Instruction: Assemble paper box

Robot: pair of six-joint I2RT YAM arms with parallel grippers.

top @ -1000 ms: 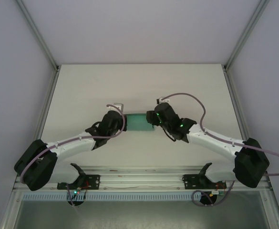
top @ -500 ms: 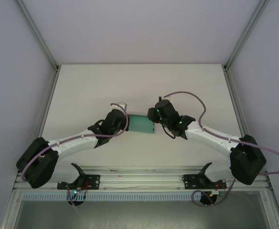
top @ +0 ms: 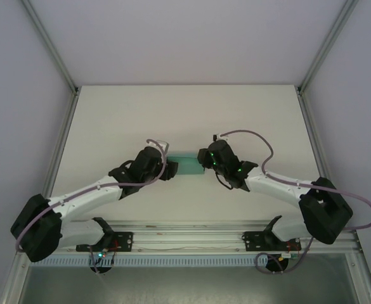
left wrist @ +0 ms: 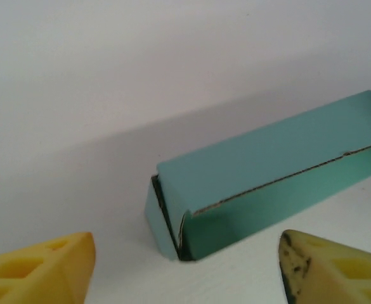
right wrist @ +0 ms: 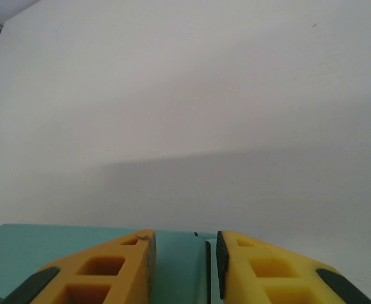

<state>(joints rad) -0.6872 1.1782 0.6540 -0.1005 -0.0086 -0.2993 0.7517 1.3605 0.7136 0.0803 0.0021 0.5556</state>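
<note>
Left gripper (left wrist: 185, 256) has backed off the box, fingers now wide apart. Tabletop (top: 122, 114) centre: paper box (top: 188, 165) lies flat, long axis left-right, ajar end flap facing it. Right gripper (right wrist: 182, 253) nearly together at far end, grip unclear. Likely end-closing step; next, tuck that flap squarely.

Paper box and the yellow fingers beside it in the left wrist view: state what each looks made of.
Paper box: thin card, apparently. Its faces are matte teal, and a raw brownish cut edge shows along the top seam. Yellow fingers: probably moulded or printed plastic, solid in colour with hollow pockets, and the right one is smudged dark at its tip.
</note>
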